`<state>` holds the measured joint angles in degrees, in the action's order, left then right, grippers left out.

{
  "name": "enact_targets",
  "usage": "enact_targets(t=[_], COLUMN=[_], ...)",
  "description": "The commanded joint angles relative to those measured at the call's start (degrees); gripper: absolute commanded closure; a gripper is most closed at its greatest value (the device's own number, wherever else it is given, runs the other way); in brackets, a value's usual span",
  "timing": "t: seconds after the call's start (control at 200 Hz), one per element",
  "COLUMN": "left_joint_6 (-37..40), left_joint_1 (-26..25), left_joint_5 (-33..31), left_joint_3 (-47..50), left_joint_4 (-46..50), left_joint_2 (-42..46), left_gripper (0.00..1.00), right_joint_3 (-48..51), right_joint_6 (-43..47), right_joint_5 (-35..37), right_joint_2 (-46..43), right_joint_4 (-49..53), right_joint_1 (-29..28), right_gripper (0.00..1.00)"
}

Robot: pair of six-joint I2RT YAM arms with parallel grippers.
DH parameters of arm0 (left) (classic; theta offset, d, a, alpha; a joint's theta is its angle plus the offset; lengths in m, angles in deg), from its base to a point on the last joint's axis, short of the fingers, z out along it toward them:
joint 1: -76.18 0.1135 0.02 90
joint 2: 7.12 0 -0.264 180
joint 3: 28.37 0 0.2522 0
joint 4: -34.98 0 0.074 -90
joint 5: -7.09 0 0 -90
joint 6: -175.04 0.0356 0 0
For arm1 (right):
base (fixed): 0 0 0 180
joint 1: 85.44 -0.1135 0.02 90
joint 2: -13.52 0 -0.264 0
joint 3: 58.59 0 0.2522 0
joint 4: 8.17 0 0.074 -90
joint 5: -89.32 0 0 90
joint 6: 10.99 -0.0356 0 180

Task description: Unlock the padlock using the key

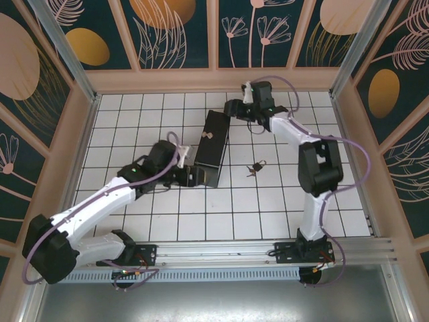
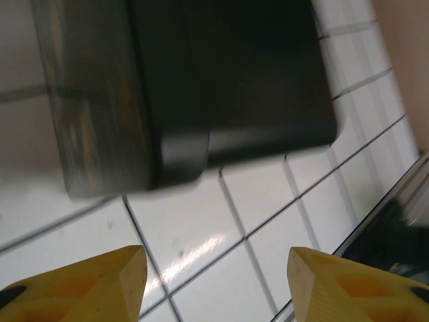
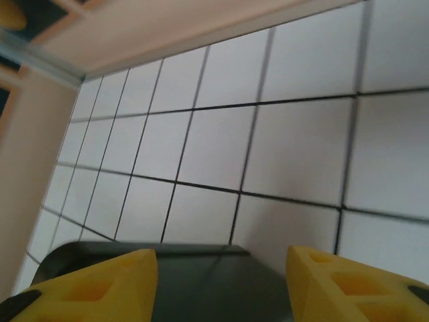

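Padlock (image 1: 260,164) and key (image 1: 250,172) lie together on the white tiled floor (image 1: 134,114), touching or nearly so, just to the right of the black box (image 1: 213,144) and apart from it. At this size, the top view doesn't settle whether the key is in the lock. Neither claw touches them.

The black box lies lengthwise near the middle of the floor, slightly angled, with a small pale fitting (image 1: 206,134) on its top face.

The left gripper (image 1: 192,176) is well above the floor at the near end of the box. In the left wrist view its yellow fingertips (image 2: 100,282) stand well apart with bare tile between them and the box's rounded dark corner just ahead; the claw is open and holds nothing.

The right gripper (image 1: 234,107) reaches over from the right side to the far end of the box. In the right wrist view its yellow fingertips (image 3: 107,288) are likewise spread, with the box's dark edge below and between them and rows of tiles running to the beige wall base (image 3: 201,27) beyond. This claw is open too, gripping nothing.
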<state>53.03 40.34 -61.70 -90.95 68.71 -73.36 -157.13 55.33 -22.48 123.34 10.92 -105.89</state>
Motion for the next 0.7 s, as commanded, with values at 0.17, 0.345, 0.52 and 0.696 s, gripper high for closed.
enact_targets(t=[0.17,0.345,0.52,0.696], left_joint_6=[0.8,0.3,-0.8,1.7], left_joint_1=[13.5,14.4,13.4,8.7], left_joint_5=[10.2,13.0,19.2,22.2], left_joint_3=[-10.7,-19.4,-28.2,-34.2], left_joint_4=[-10.9,-17.7,-21.7,-17.7], left_joint_2=[-9.9,-26.9,-37.4,-36.4], left_gripper=[0.40,0.42,0.46,0.48], right_joint_3=[25.8,34.5,37.4,30.2], right_joint_6=[-14.0,-23.7,-29.7,-31.8], right_joint_5=[-1.5,-5.9,-6.1,-7.5], right_joint_2=[-15.5,-14.3,-8.5,0.9], right_joint_4=[-11.3,-21.6,-32.3,-37.2], right_joint_1=[-1.0,-8.4,-10.6,-14.0], right_gripper=[0.66,0.70,0.71,0.71])
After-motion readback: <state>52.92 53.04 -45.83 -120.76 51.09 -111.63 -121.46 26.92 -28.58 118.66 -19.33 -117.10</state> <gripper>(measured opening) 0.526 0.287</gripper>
